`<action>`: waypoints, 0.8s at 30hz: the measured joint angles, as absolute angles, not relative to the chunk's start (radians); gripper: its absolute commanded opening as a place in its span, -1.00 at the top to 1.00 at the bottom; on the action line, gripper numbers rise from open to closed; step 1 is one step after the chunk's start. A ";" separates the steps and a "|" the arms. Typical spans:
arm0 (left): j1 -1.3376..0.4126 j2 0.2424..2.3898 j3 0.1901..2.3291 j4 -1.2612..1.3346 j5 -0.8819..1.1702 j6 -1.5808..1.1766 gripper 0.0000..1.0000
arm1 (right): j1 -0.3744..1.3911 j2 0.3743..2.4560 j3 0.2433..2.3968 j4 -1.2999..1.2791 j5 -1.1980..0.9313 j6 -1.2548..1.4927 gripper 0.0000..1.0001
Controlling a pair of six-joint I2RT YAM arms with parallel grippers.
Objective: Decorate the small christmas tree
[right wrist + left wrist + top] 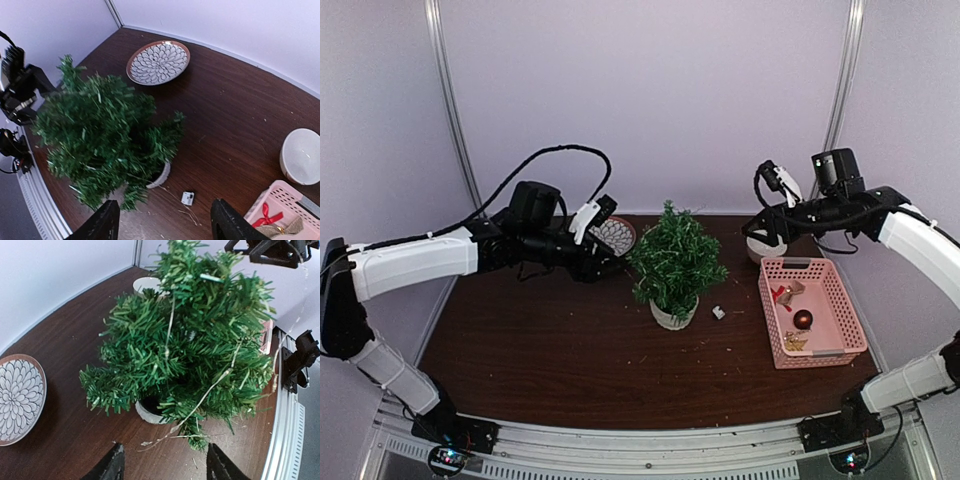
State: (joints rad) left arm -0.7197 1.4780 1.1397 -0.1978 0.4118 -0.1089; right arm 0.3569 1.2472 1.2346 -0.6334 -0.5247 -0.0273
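The small christmas tree (675, 262) stands upright in its white pot (673, 318) at the centre of the top view, on the worktop (540, 340). My left jaws, left of it in that frame, are parted and empty, and a thin pale wire (200, 402) lies draped over the branches before them. My right jaws, upper right of that frame and higher in it than the pink basket (768, 320), are parted and empty too.
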 measured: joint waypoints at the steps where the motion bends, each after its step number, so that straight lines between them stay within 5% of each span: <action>1: -0.719 1.489 1.140 -0.191 0.413 -0.122 -0.16 | 0.356 1.268 1.265 -0.640 -0.553 -0.007 -0.36; 9: -0.699 1.564 1.156 -0.178 0.434 -0.215 -0.15 | 0.340 1.312 1.314 -0.646 -0.623 0.081 -0.43; 24: -0.686 1.577 1.156 -0.123 0.458 -0.281 -0.17 | 0.301 1.430 1.024 -0.570 -0.643 0.044 -0.58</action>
